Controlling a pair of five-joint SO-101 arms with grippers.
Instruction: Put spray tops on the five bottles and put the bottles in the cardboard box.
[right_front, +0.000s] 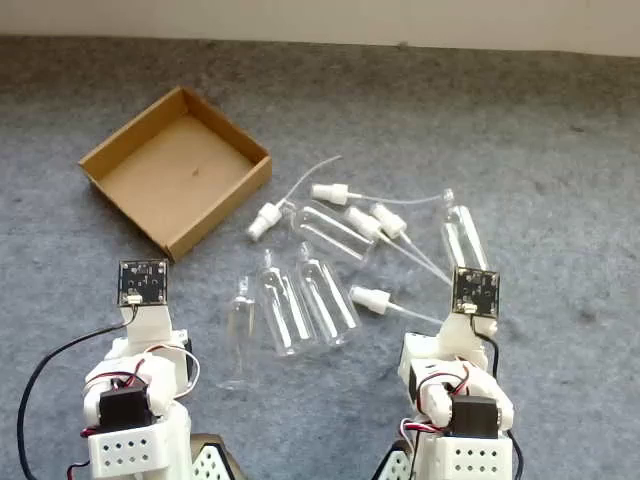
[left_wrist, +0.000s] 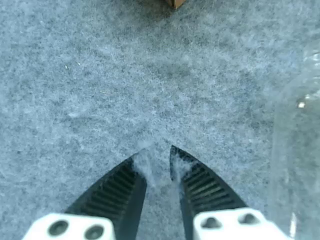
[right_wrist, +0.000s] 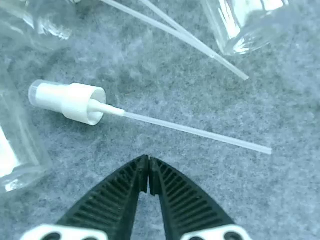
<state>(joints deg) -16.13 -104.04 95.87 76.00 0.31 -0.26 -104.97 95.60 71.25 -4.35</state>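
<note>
Grey carpet (right_front: 560, 150) under scattered bottles (right_front: 285, 305), spray tops (right_front: 370, 297)

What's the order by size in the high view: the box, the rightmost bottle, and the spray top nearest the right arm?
1. box, clearly largest.
2. rightmost bottle.
3. spray top: far slimmer than the bottle, though its thin tube makes it look about as long.

We see a grey, fuzzy felt-like mat (right_front: 560, 130) covering the tabletop, its nap mottled lighter and darker. Beyond its far edge runs a pale off-white strip (right_front: 400, 18); we cannot tell whether it is wall or floor. The light is soft and even, the shadows faint.
</note>
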